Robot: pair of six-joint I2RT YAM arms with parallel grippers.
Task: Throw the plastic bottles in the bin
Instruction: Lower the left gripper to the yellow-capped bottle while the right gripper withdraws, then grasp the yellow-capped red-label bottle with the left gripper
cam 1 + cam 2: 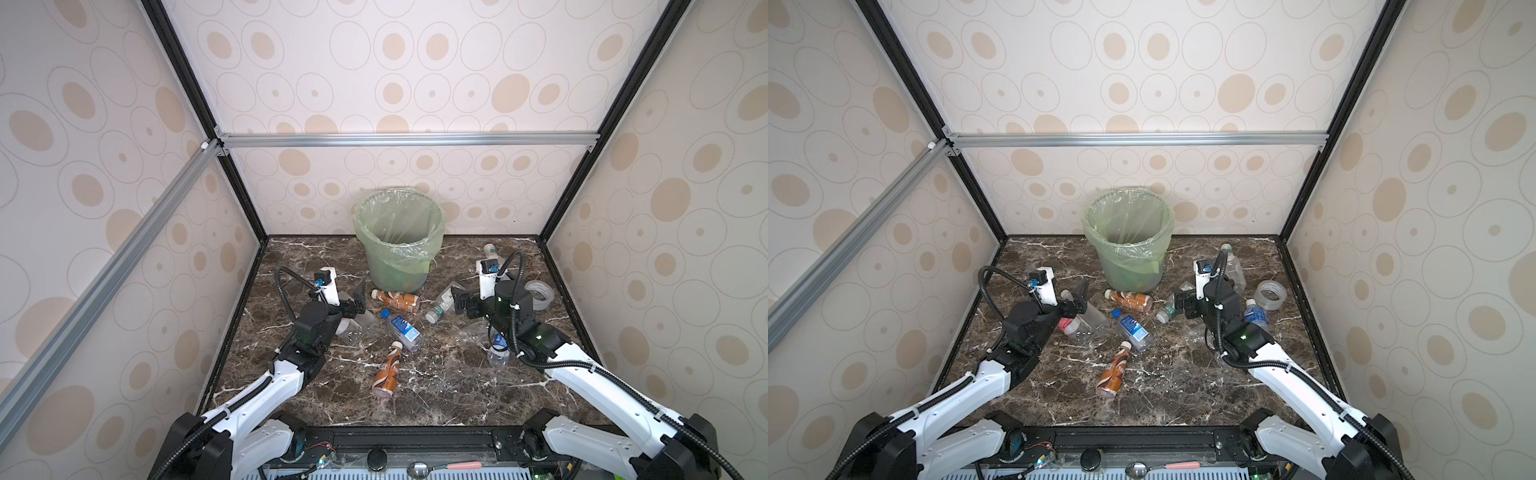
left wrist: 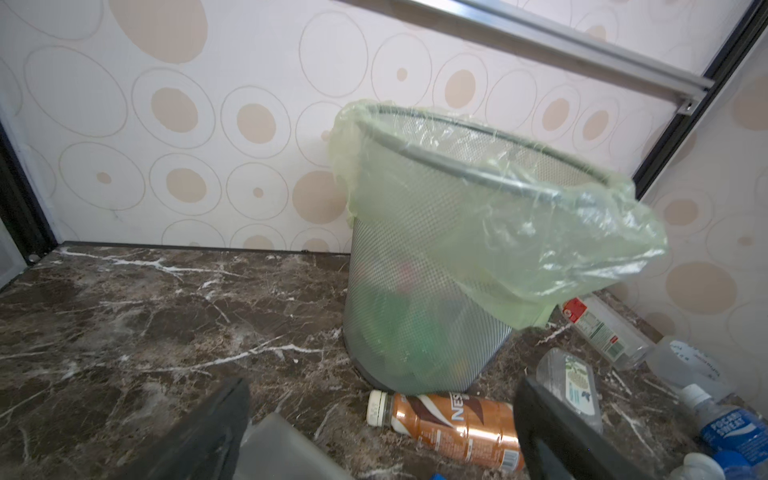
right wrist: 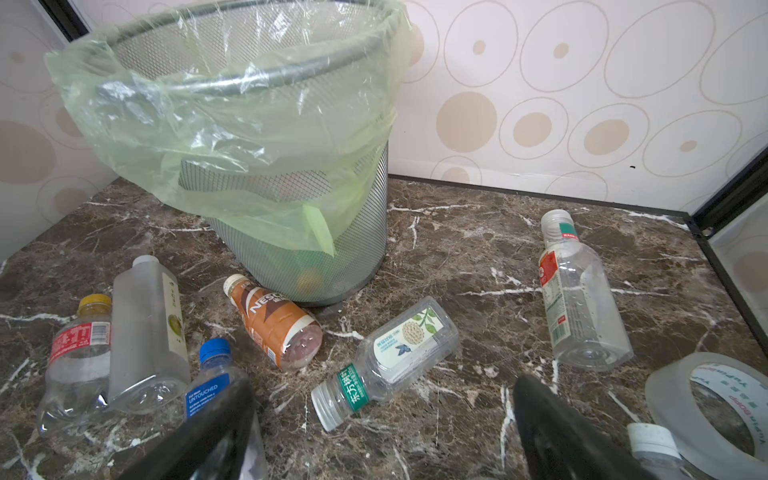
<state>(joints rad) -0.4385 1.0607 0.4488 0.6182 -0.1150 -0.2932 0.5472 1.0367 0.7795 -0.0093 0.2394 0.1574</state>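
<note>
Several bottles (image 1: pixel 402 328) lay loose on the table (image 1: pixel 436 386) in front of the bin (image 1: pixel 397 266), which stood far and central; a brown bottle (image 1: pixel 395 300) touched its base. The left gripper (image 1: pixel 359 301) and right gripper (image 1: pixel 457 301) hung spread wide, holding nothing. A careless grab there could shove the bin, round bottles could roll off the jaws, and the right gripper might snag the tape (image 1: pixel 539 294) instead.

Bin (image 3: pixel 361 249) grey mesh; liner (image 3: pixel 208 137) pale green; table (image 3: pixel 478 257) brown marble, white veins
</note>
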